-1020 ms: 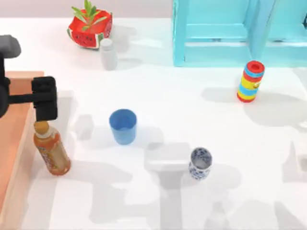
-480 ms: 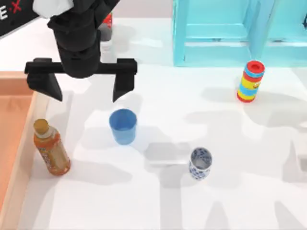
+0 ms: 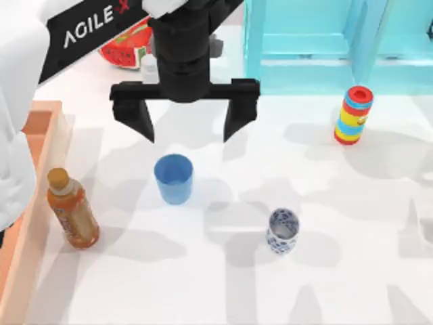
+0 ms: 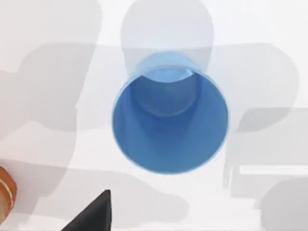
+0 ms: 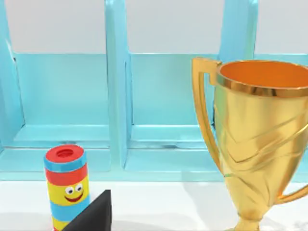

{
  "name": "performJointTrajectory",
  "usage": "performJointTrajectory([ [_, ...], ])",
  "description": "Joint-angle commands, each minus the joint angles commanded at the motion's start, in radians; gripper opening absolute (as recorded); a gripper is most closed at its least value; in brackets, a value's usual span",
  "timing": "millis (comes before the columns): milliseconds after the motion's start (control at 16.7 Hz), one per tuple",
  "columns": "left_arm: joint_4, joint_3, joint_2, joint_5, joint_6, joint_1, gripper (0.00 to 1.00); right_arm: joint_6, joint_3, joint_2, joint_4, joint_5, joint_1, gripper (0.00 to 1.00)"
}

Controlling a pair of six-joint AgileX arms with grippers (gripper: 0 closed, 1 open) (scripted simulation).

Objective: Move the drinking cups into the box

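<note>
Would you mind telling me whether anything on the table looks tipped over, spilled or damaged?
Nothing stands out. The blue cup, the floral cup, the tea bottle and the striped cylinder all stand upright, with no spill; the left gripper hangs open near the blue cup.

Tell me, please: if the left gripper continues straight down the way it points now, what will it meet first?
Most likely the blue cup. The left gripper hangs open above the table, and its wrist view looks straight into the cup's open mouth. In the top view the cup sits slightly off its centre, so one of the fingers might touch the rim first.
</note>
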Motion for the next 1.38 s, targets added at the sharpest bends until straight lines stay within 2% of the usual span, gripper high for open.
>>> performJointTrajectory([
  [420, 0.017, -0.013, 0.003, 0.001, 0.001, 0.002, 1.0, 0.0, 0.0, 0.0, 0.0, 0.0, 0.0, 1.0],
  [900, 0.341, -0.298, 0.041, 0.002, 0.002, 0.001, 1.0, 0.0, 0.0, 0.0, 0.0, 0.0, 0.0, 1.0],
  [1200, 0.37, -0.326, 0.044, 0.002, 0.002, 0.001, 1.0, 0.0, 0.0, 0.0, 0.0, 0.0, 0.0, 1.0],
  [1380, 0.37, -0.326, 0.044, 0.002, 0.002, 0.001, 0.77, 0.0, 0.0, 0.0, 0.0, 0.0, 0.0, 1.0],
])
